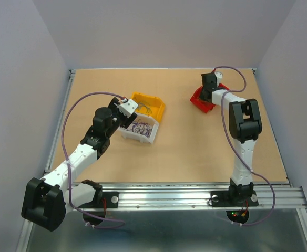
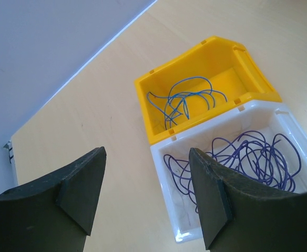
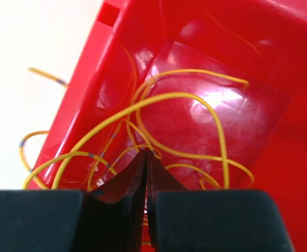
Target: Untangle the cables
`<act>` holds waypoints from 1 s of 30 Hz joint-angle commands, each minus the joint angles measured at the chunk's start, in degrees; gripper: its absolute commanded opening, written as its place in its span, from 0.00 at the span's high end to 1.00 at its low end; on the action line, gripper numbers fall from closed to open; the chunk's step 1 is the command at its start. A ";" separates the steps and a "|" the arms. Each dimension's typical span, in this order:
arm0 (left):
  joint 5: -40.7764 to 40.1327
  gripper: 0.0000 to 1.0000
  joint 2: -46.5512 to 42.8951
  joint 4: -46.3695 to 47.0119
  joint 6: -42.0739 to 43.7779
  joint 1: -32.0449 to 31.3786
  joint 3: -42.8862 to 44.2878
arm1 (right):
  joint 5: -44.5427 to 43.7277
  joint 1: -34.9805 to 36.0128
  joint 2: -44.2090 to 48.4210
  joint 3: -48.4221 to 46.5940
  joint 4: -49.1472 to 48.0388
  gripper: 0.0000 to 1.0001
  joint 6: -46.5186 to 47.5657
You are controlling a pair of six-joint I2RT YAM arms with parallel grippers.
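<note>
Right claw (image 3: 146,155) together amid yellow cables (image 3: 185,96), looped, no single long axis, in red bin (image 3: 248,42), worktop (image 1: 195,152) 2 o'clock. Left claw (image 2: 147,157) apart near purple cables (image 2: 248,152), coiled in white bin (image 2: 170,215), 9 o'clock.

Purple cables (image 2: 248,157) in white bin (image 2: 264,113)

Bare tabletop (image 1: 190,152) lies open across the middle and near side, between the two arms. Left of centre, a yellow bin (image 1: 149,104) and a white bin (image 1: 143,132) touch, forming one block. The left gripper (image 2: 145,157) hangs at the block's left side, fingers spread wide. At far right, the right gripper (image 3: 147,155) reaches into the red bin (image 1: 202,101). Yellow cables (image 3: 185,97) loop over the red bin's left wall. Grey walls (image 1: 32,63) close off the left, far and right sides.
</note>
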State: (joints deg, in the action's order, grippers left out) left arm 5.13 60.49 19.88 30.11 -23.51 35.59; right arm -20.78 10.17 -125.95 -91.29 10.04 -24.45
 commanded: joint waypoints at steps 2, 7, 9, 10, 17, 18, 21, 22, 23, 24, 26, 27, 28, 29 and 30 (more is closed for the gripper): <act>-0.12 0.24 -0.46 1.48 -0.49 0.22 1.58 | -2.69 0.28 3.41 -0.83 -0.29 0.90 -0.25; -0.12 0.24 -0.55 1.57 -0.58 0.22 1.41 | -4.36 0.28 10.72 2.16 -0.64 0.78 -0.16; -0.11 0.24 -0.46 1.48 -0.49 0.30 1.41 | -5.06 0.37 13.00 3.48 -1.08 0.73 0.10; -0.12 0.24 -0.55 1.57 -0.58 0.30 1.41 | -5.93 0.46 14.93 4.87 -1.25 0.65 0.28; -0.20 0.24 -0.64 1.48 -0.58 0.30 1.41 | -3.85 2.21 21.62 11.73 -5.38 0.28 6.75; -0.12 0.24 -0.64 1.48 -0.66 0.30 1.41 | -1.05 2.57 21.89 12.53 -7.65 0.26 8.96; -0.20 0.24 -0.46 1.57 -0.49 0.30 1.50 | 8.89 5.02 21.80 14.29 -11.34 0.25 16.68; -0.12 0.24 -0.46 1.57 -0.49 0.30 1.50 | 10.21 5.99 21.19 14.12 -11.45 0.26 18.63; -0.20 0.24 -0.29 1.39 -0.58 0.22 1.50 | 10.49 8.09 19.97 13.42 -11.36 0.26 22.04; -0.12 0.24 -0.28 1.48 -0.49 0.30 1.50 | 9.71 9.15 19.17 13.07 -11.36 0.25 23.55; -0.12 0.24 -0.20 1.48 -0.58 0.30 1.58 | 6.55 11.00 17.85 12.45 -11.19 0.24 26.01; -0.20 0.24 -0.20 1.39 -0.49 0.30 1.58 | 5.75 12.05 16.89 11.58 -10.92 0.22 26.29; -0.20 0.24 -0.37 1.39 -0.58 0.30 1.58 | 6.62 12.15 16.53 11.13 -10.57 0.22 25.86; -0.12 0.24 -0.37 1.39 -0.49 0.30 1.50 | 7.49 12.15 16.27 10.87 -10.31 0.22 24.90; -0.12 0.24 -0.37 1.39 -0.58 0.30 1.58 | 8.37 12.15 16.35 10.78 -10.31 0.22 24.63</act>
State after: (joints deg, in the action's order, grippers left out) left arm 5.13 60.62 19.46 30.11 -23.51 35.59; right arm -14.68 21.93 -109.25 -78.63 1.98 -3.18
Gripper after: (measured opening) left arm 0.757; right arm 0.778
